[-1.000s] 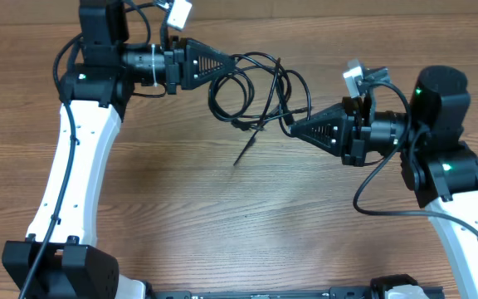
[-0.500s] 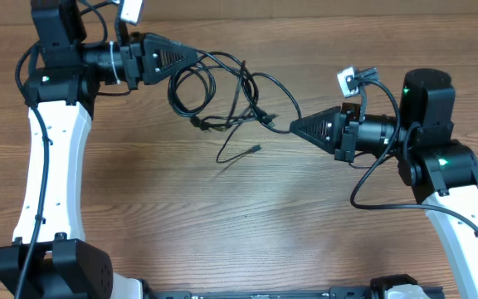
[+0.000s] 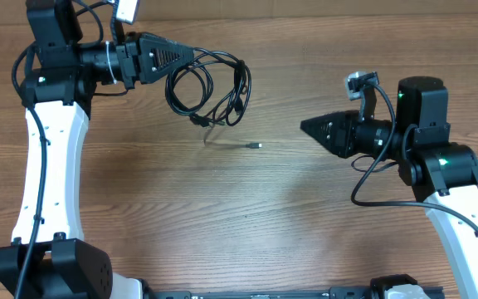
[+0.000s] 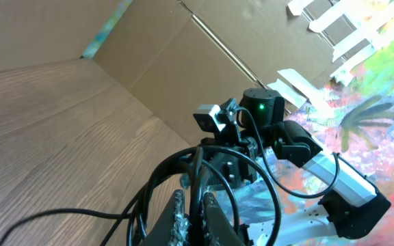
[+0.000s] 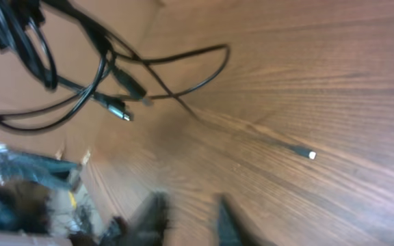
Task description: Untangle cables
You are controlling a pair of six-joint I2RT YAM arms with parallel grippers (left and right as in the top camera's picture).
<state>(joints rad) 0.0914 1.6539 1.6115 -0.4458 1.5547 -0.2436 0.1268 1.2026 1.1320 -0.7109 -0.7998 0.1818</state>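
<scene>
Now we see the left gripper (image 3: 194, 60) squeezed tight on the cables (image 3: 210, 91), which hang in loops just beside it. The right gripper (image 3: 307, 127), well apart from it, stands a little open, empty.

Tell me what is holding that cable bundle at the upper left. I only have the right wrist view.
Observer: The left end effector holds the cables. In the overhead view, the bundle hangs from its tip.
Operator: Check whether it is closed on them.
Observer: Yes. In the left wrist view its fingers are shut on several strands.
Operator: Give me my arm's position relative to the bundle.
Observer: In the overhead view, the right end effector points toward the bundle but stands apart from it. One loose plug lies on the table between them.
</scene>
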